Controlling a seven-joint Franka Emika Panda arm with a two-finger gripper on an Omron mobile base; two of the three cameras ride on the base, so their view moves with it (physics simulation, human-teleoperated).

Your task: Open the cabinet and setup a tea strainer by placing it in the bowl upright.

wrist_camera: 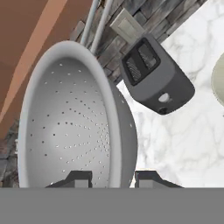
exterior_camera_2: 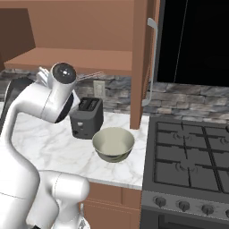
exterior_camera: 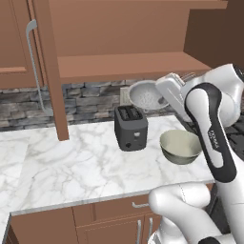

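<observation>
The cabinet (exterior_camera: 119, 43) in the upper part of the frame stands open, its reddish-brown doors swung out, long silver bar handles showing. The tea strainer (exterior_camera: 147, 95), a grey perforated half-dome with a rim, hangs tilted on its side in mid-air at centre frame. The beige bowl (exterior_camera: 180, 147) sits upright on the counter, lower right.

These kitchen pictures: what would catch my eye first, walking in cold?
Probably the white arm holding a grey tea strainer in the air above the black toaster, its jaws pinching the rim. Just right of the toaster a cream bowl sits on the marble counter, and the reddish-brown cabinet above stands open.
</observation>
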